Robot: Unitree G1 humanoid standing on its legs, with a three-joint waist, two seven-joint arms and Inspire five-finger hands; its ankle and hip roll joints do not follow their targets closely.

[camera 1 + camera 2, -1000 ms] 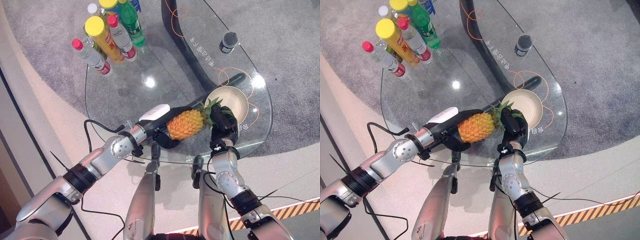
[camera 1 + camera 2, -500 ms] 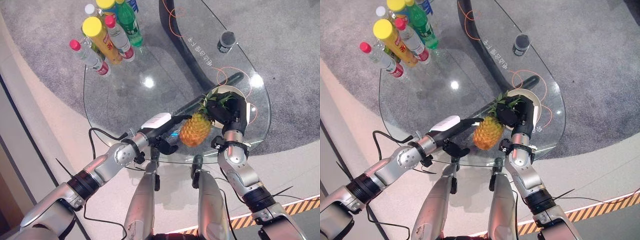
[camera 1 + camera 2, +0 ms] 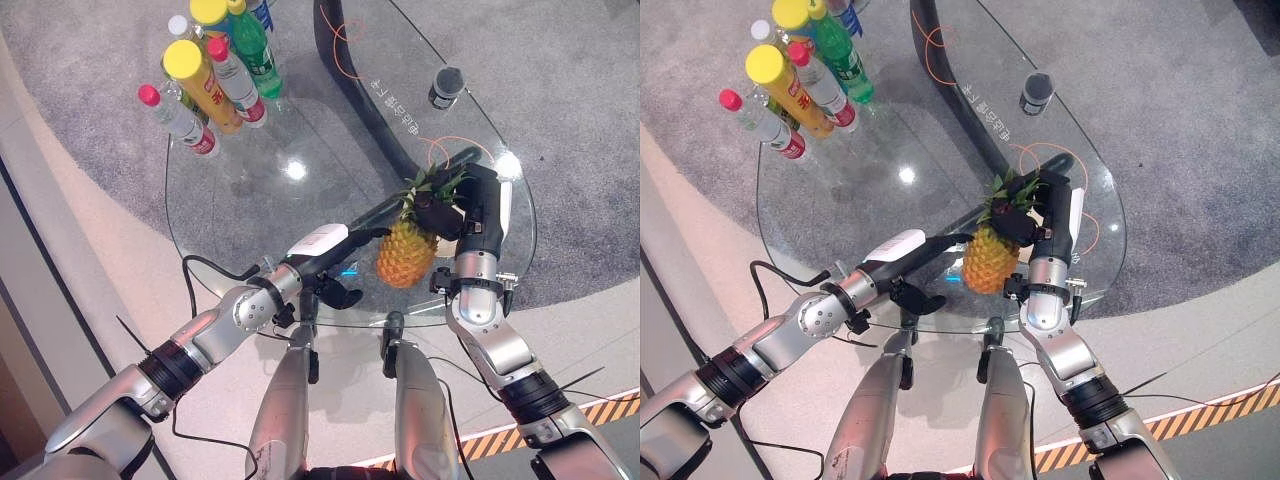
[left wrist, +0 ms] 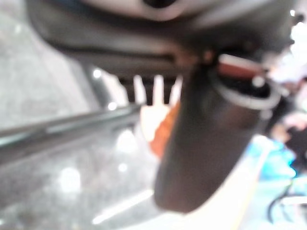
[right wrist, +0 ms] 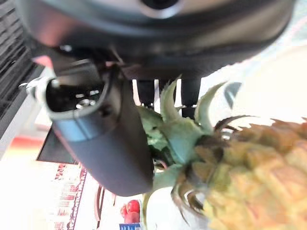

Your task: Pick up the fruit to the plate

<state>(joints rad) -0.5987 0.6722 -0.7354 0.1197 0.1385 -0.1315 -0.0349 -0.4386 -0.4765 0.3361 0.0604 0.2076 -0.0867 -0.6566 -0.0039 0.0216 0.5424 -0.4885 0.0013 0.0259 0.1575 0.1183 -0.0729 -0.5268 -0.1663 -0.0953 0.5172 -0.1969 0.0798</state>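
Now pineapple (image 3: 406, 253) hanging upright, crown up

glass table (image 3: 250, 200) | grey carpet (image 3: 100, 60) | pale floor (image 3: 80, 300)

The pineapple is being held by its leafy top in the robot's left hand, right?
Not quite: the right hand holds the pineapple by its leafy top, its fingers curled round the leaves, as the right wrist view shows.
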